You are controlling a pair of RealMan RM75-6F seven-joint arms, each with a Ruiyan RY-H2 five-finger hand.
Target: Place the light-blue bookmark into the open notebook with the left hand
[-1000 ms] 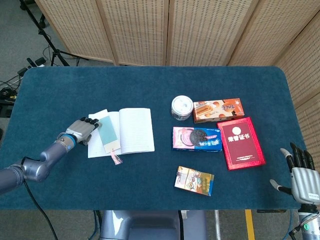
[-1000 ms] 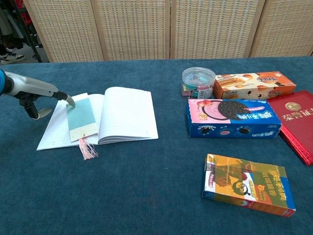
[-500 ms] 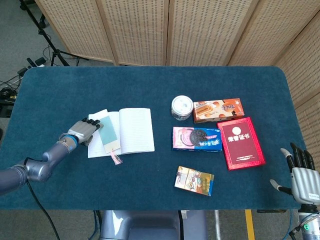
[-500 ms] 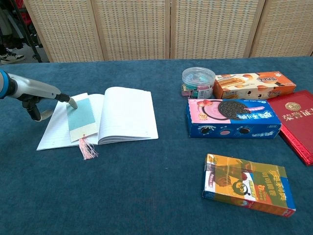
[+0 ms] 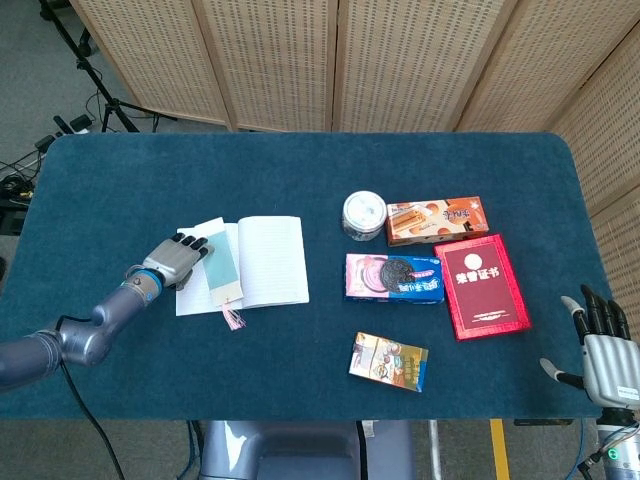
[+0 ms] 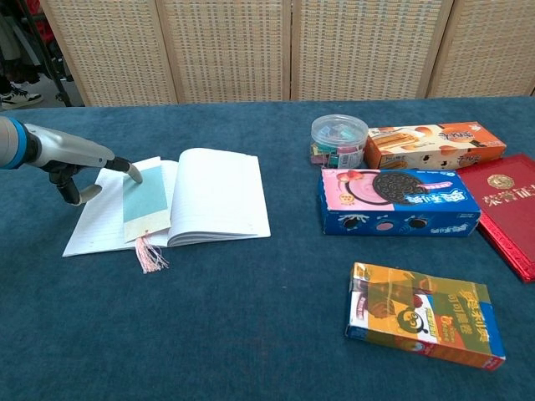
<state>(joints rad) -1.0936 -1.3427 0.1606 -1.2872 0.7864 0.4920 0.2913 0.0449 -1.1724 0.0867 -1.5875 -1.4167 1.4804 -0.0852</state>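
Note:
The light-blue bookmark (image 5: 220,266) (image 6: 144,203) lies flat on the left page of the open notebook (image 5: 265,260) (image 6: 213,196). Its pink tassel (image 6: 149,255) hangs over the notebook's near edge onto the cloth. My left hand (image 5: 178,258) (image 6: 79,163) reaches in low from the left with its fingers stretched out. One fingertip (image 6: 134,174) touches the bookmark's upper left corner, and nothing is gripped. My right hand (image 5: 600,345) hovers with spread fingers off the table's near right corner, seen only in the head view.
Right of the notebook stand a round clear tub (image 6: 338,136), an orange biscuit box (image 6: 435,144), a blue cookie box (image 6: 399,200), a red certificate book (image 6: 506,209) and a yellow snack box (image 6: 426,324). A blue cloth (image 5: 150,180) covers the table.
My left hand has slid right along the left page, and the bookmark under its fingertip has shifted slightly toward the spine and turned more upright. The right hand has stayed put.

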